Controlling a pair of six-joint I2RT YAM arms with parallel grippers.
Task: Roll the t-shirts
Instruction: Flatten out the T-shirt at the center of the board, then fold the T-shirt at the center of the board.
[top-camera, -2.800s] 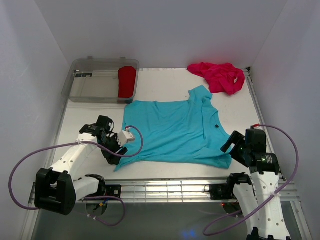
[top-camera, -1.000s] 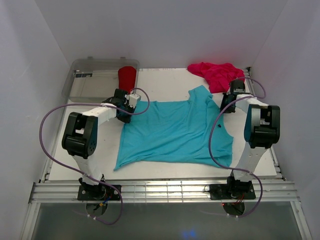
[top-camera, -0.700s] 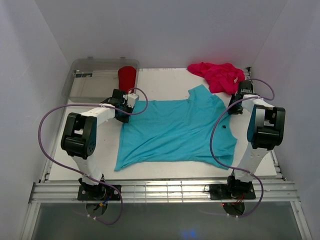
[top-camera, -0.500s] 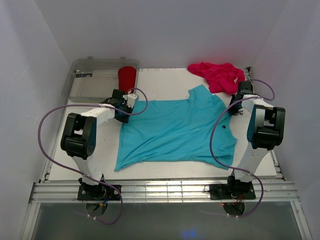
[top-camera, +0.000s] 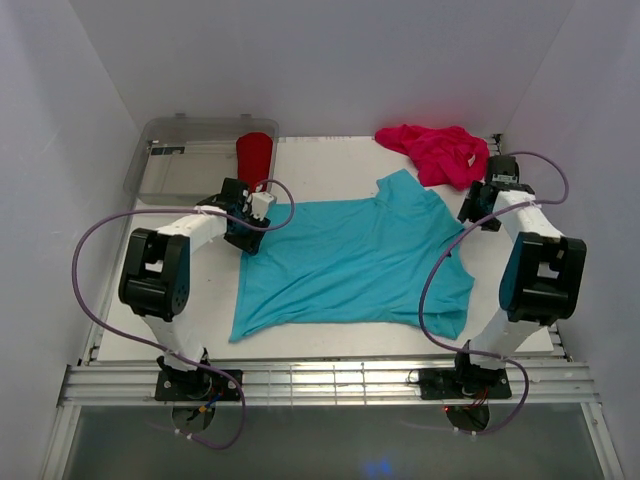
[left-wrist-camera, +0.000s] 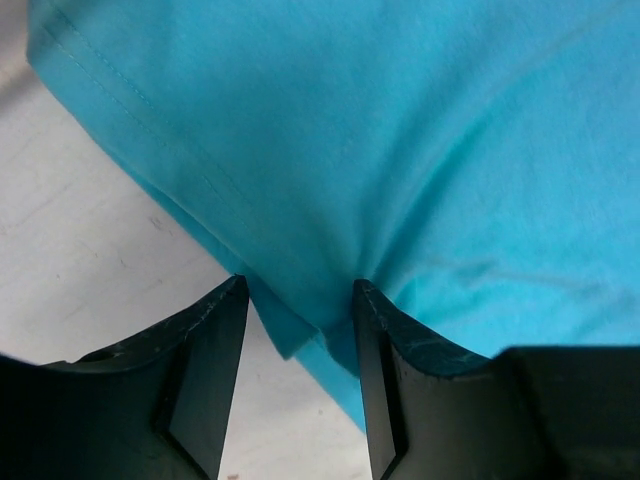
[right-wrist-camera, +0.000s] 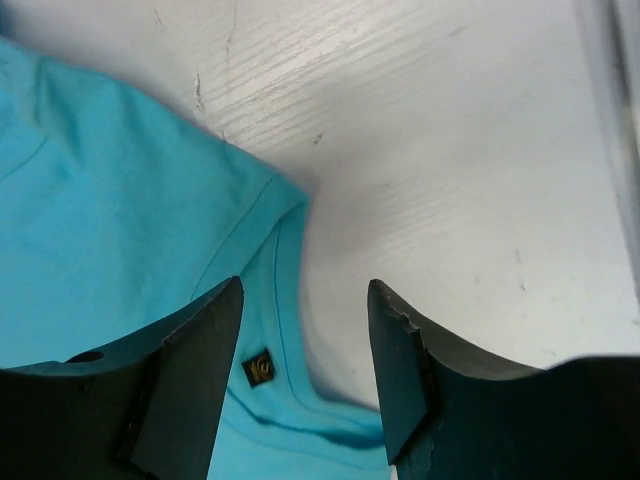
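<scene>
Here left jaws and right jaws gape at the turquoise t-shirt (top-camera: 350, 260)

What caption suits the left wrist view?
Open left claw straddles a puckered edge of the turquoise t-shirt lying on the white table.

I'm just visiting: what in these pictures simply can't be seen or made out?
- Top view: the red t-shirt sits in the clear bin; rolled or just bunched, too small to tell.
- Top view: the left gripper covers a corner of the turquoise t-shirt.
- Right wrist view: the label is too small to read.
- Top view: the pink t-shirt is crumpled; its own folds hide its sleeves.
</scene>
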